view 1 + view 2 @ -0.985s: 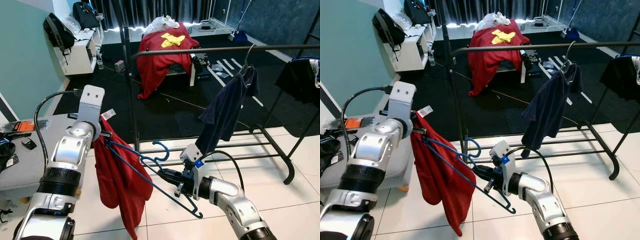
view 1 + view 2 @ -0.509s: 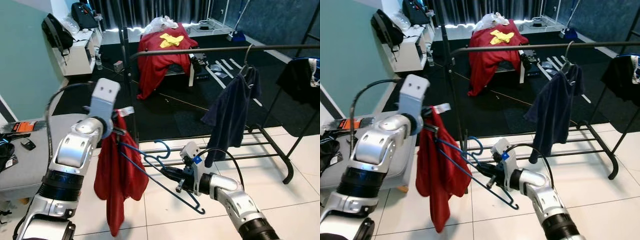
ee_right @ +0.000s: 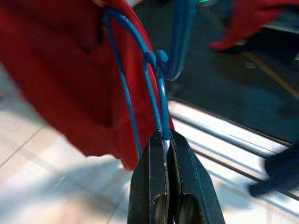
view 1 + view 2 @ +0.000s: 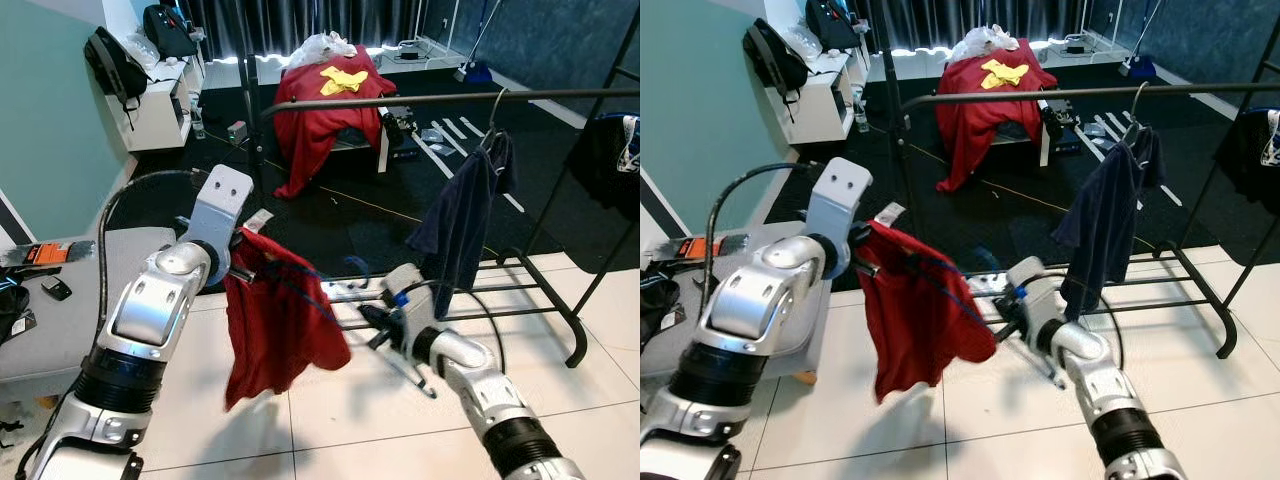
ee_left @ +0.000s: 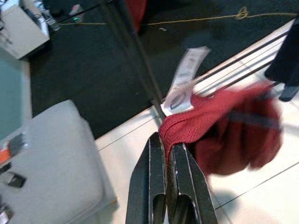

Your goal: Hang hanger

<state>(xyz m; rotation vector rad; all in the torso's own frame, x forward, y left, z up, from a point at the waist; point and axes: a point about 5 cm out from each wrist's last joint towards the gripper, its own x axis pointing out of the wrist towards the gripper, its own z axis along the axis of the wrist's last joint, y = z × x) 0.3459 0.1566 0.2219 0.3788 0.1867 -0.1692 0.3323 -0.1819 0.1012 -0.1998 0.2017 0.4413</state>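
- Over the white tiles in front of you, your left gripper [image 5: 169,154] is clamped on the red garment's [image 4: 280,320] collar.
- Your right gripper [image 3: 164,140] is pinched on the blue wire hanger [image 3: 154,79] in front of it.
- Beyond stands the black clothes rail [image 4: 420,100], carrying a navy garment [image 4: 455,225].

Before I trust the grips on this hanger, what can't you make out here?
- Blue hanger: its far side is blurred against the red shirt in the eye views.
- Hanger's hook: blurred in the right wrist view.
- White tag: too blurred to read in the left wrist view.
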